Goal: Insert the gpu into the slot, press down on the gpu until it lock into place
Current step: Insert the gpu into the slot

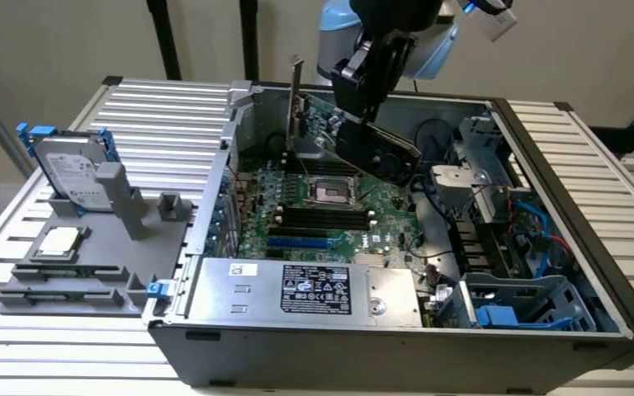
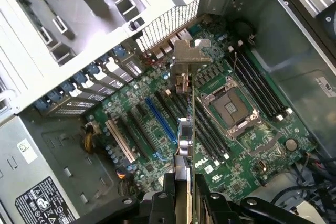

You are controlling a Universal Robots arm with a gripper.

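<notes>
Edge-on gpu (image 2: 185,132), apart from slot (image 2: 160,120)

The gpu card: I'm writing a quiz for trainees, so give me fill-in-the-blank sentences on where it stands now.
1. The tool is shut on the thin black rectangular gpu card, held in the ___ above the green motherboard.
2. The long, narrow plastic slot is coloured bright ___.
3. That slot holds ___ card yet.
Missing words: air; blue; no.
</notes>
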